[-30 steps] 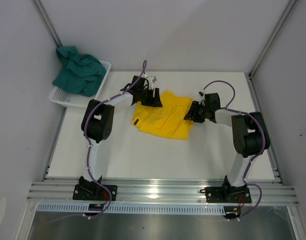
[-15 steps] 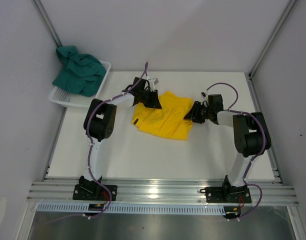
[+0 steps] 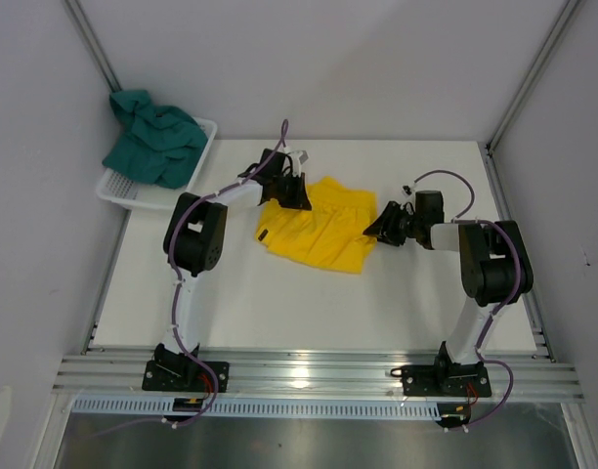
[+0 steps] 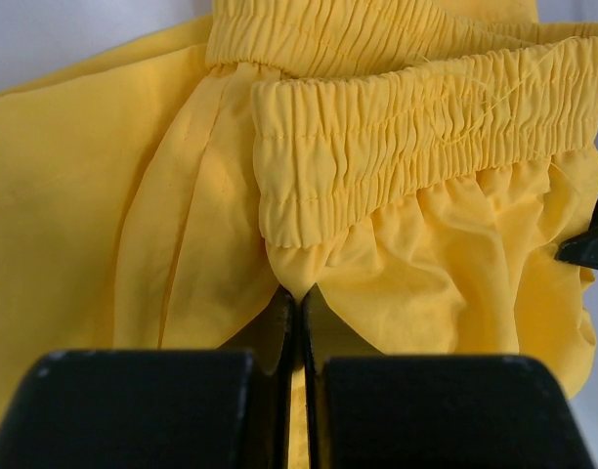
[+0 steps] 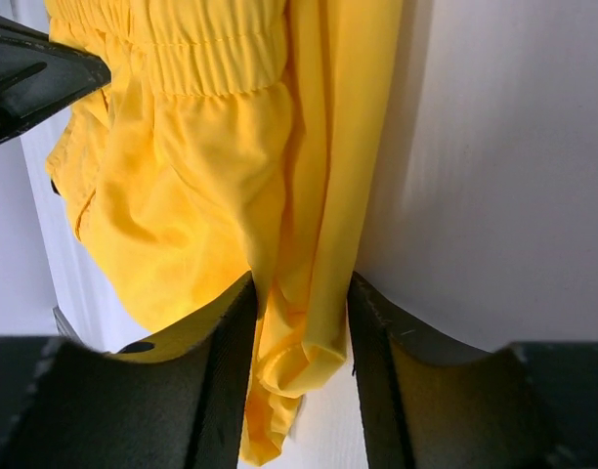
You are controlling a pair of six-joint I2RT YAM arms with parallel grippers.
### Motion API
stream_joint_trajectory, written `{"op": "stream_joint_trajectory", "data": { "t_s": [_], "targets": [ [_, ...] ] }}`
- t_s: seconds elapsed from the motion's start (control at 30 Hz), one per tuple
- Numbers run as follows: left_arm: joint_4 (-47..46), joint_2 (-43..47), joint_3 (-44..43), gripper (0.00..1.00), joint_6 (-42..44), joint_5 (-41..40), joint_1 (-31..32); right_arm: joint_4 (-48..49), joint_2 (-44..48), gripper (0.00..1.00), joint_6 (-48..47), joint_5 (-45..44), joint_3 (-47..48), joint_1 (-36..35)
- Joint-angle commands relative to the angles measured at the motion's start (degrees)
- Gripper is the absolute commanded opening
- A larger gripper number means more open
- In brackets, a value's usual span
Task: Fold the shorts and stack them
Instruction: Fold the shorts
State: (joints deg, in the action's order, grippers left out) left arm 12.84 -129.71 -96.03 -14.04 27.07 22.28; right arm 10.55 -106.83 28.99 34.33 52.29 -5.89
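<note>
Yellow shorts (image 3: 317, 233) lie spread near the middle of the white table (image 3: 279, 293), between the two arms, and we see them slightly rumpled, with the elastic waistband (image 4: 406, 127) toward the far side. From the left wrist camera we find that waistband gathered in fine ridges and doubled over itself, with loose cloth bunched in soft folds below it.

We see the left gripper (image 3: 295, 191) at the shorts' far left corner. Its fingers (image 4: 143, 410) are pressed flat together with only a hairline between them, and a small peak of yellow cloth just under the waistband is drawn into the pinch (image 4: 297, 298).

We see the right gripper (image 3: 373, 231) at the right edge of the same pair. Its jaws stand partly apart, and a thick folded roll of the yellow shorts (image 5: 211, 176) hangs loosely in the gap between them (image 5: 301, 293), so we read this as the hem not yet gripped. That edge stands a little clear of the table and throws a shadow beside it. The other gripper's dark tip shows at the upper left of this view.

Teal shorts (image 3: 154, 137) sit well apart from all this, heaped and unfolded in the white basket (image 3: 121, 191) at the table's far left corner, partly spilling over its back rim against the wall.
</note>
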Motion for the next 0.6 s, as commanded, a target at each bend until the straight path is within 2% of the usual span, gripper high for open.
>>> {"op": "stream_joint_trajectory", "data": {
  "t_s": [0.0, 0.3, 0.47, 0.5, 0.57],
  "targets": [
    [0.96, 4.03, -2.06, 0.00, -0.72, -2.37, -0.92, 4.04, 1.45, 0.44, 1.68, 1.62, -1.14, 0.79],
    [1.57, 4.73, -2.14, 0.00, -1.42, -3.43, -1.01, 6.59, 0.22, 0.26, 3.35, 3.37, -1.67, 1.23],
    [1.75, 4.64, -2.15, 0.00, -1.43, -3.95, -1.01, 7.65, -0.93, 0.13, 4.49, 4.43, -1.93, 1.58],
    [1.84, 4.55, -2.06, 0.00, -1.43, -4.13, -1.01, 7.82, -1.02, 0.15, 4.49, 4.52, -2.02, 1.67],
    [1.92, 4.55, -2.06, 0.00, -1.34, -4.31, -1.01, 7.82, -0.93, 0.37, 4.58, 4.35, -2.19, 1.76]
  ]
}}
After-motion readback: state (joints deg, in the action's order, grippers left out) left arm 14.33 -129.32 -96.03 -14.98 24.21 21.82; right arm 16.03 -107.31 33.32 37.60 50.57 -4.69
